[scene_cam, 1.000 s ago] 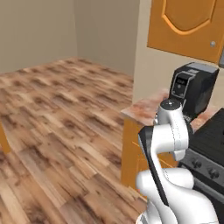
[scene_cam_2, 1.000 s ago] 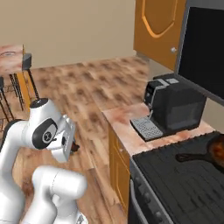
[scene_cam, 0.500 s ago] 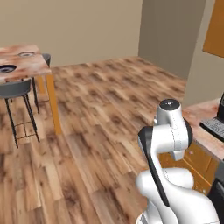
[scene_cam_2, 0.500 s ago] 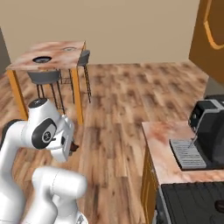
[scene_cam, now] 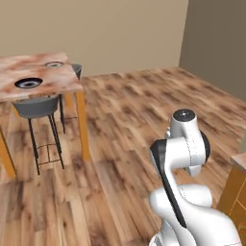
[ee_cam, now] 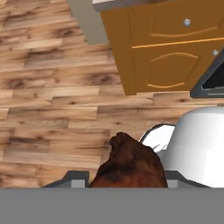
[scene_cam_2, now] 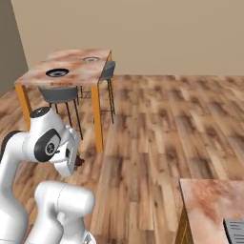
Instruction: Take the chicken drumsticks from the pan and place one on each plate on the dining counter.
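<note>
We see the gripper closed on a dark brown drumstick, carried low over the wooden floor beside orange cabinets. Ahead stands the dining counter with two plates on top, and grey stools tucked under it, well apart from us.

Open wood floor lay between the robot and the dining counter. Two grey stools stood under and beside it, crowding its near edge. Above the slab, room was free around the two plates.
</note>
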